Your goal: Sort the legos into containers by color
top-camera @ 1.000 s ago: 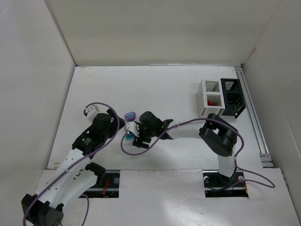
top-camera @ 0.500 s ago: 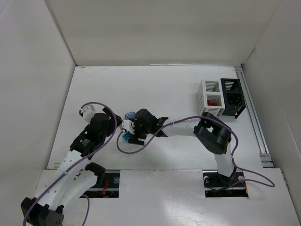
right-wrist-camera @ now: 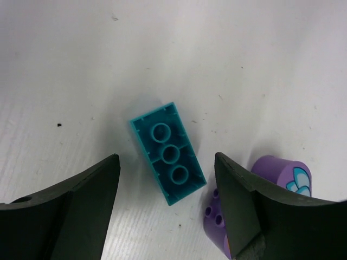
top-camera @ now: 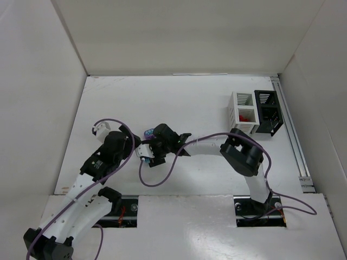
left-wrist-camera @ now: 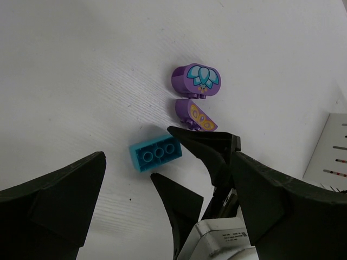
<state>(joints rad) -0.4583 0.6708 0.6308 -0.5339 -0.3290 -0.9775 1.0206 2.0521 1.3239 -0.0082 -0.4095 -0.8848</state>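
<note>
A teal lego (right-wrist-camera: 168, 161) lies upside down on the white table, between the open fingers of my right gripper (right-wrist-camera: 167, 158), which hovers just above it. Two purple legos lie close beside it: a round one with a teal flower (left-wrist-camera: 196, 80) and a half-round one with orange marks (left-wrist-camera: 195, 115). My left gripper (left-wrist-camera: 168, 162) is open and empty, facing the same teal lego (left-wrist-camera: 156, 153) from the left. In the top view my right gripper (top-camera: 148, 155) and left gripper (top-camera: 133, 145) meet at the table's middle left. The white container (top-camera: 242, 112) holds red legos (top-camera: 246, 115); the black container (top-camera: 268, 111) stands beside it.
My right gripper's black fingers (left-wrist-camera: 206, 149) reach into the left wrist view, close to my left gripper. White walls enclose the table on three sides. A metal rail (top-camera: 293, 135) runs along the right edge. Purple cables (top-camera: 162, 176) loop over both arms.
My right gripper has moved left and slightly away from the bases, over the teal lego. My left arm has shifted a little left. The legos have not moved.
</note>
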